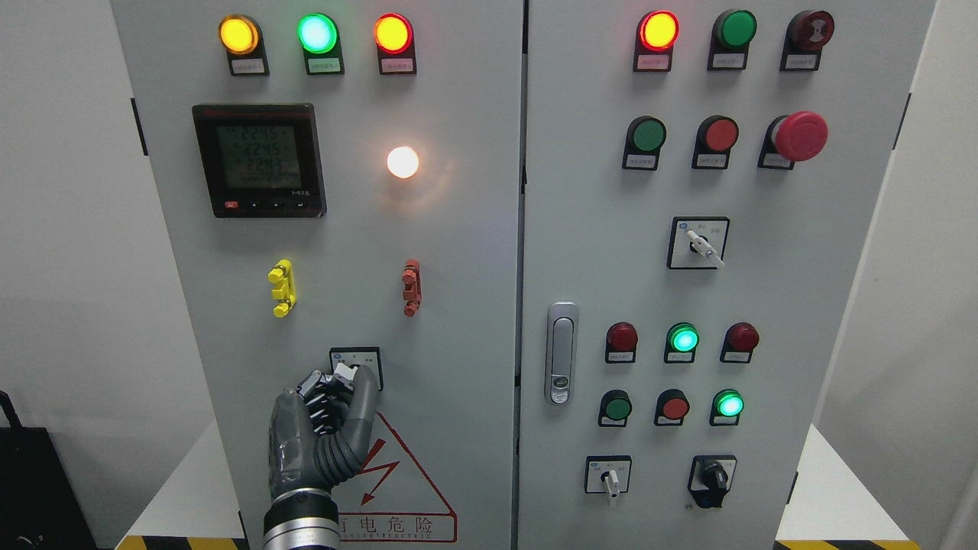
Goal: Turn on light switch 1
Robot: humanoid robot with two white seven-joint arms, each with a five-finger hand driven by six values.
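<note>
- Left hand (321,428) rises from the bottom edge, left of centre, against the left door of a grey electrical cabinet (458,305).
- Its fingers (365,405) are curled together and clamped on the white knob of the rotary switch (353,370), which sits in a black-framed plate on the lower part of the left door, directly above the red triangular hazard label (401,473).
- The knob is mostly covered by the hand; its pointing position cannot be told.
- Above that switch, on the same door: a yellow clip-like fitting (282,288) and a red-brown one (411,286), well apart at the same height.
- Higher up, a digital panel meter (258,160) shows lit rows of digits; to its right a round white lamp (403,162) is glowing.
- Top row of the left door: amber (238,34), green (317,33) and red-rimmed amber (393,33) indicator lamps, all lit.
- Right door: a lit red-rimmed lamp (659,30) at top, a red mushroom-head stop button (798,136) below it to the right, and a white-handled selector switch (701,244) at mid height.
- Lower on the right door, two green lamps (683,338) are lit among unlit red and green buttons; two more selector switches (609,477) sit along the bottom.
- A chrome door latch (561,353) stands at the left edge of the right door.
- The right hand does not appear.
</note>
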